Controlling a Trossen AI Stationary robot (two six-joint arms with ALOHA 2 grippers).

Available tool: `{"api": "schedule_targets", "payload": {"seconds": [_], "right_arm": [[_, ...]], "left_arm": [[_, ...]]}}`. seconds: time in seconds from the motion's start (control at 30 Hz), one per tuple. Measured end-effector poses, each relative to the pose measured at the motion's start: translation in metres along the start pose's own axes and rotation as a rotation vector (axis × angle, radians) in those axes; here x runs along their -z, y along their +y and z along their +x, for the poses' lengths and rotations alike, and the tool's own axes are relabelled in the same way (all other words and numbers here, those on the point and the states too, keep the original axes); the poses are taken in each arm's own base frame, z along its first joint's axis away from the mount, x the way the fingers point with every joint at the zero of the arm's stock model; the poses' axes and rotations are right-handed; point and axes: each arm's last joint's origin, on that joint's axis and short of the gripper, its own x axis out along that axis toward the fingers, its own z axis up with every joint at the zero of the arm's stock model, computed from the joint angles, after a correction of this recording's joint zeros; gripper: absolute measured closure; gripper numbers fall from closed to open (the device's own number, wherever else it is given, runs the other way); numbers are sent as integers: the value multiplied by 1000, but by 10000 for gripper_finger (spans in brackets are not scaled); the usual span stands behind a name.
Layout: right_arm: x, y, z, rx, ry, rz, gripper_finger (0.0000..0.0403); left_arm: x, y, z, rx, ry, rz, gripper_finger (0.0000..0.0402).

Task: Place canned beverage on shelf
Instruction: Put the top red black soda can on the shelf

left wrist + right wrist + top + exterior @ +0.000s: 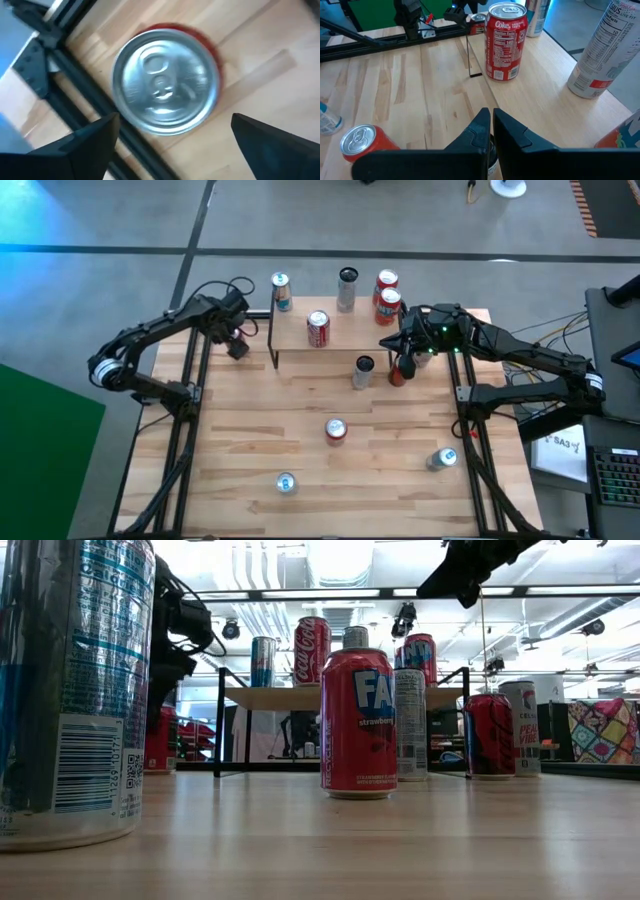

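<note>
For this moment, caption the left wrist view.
Open left gripper above an upright red can on the table.

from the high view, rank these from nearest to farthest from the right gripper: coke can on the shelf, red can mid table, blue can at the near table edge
1. Coke can on the shelf, to the left of the right gripper.
2. Red can at mid table, nearer the front.
3. Blue can at the near table edge, farthest.

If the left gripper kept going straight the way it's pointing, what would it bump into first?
Probably the silver top of the red can standing right below the open left gripper; how far off it is, I can't tell.
</note>
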Motion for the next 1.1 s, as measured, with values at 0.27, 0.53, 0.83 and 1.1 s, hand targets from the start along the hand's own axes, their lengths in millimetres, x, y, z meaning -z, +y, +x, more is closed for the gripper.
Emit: {"api": "schedule_targets", "payload": {"seconds": [0.27, 0.53, 0.83, 1.1], "right_arm": [[0, 0, 0, 0, 0, 0, 390], [0, 0, 0, 0, 0, 3, 390], [0, 0, 0, 0, 0, 20, 390], [0, 0, 0, 1, 0, 20, 390]], "left_arm": [[-5, -1, -5, 58, -71, 16, 14], [-12, 0, -6, 33, -142, -1, 25], [-19, 4, 5, 17, -146, -32, 26], [-18, 5, 8, -32, -119, -39, 74]]}}
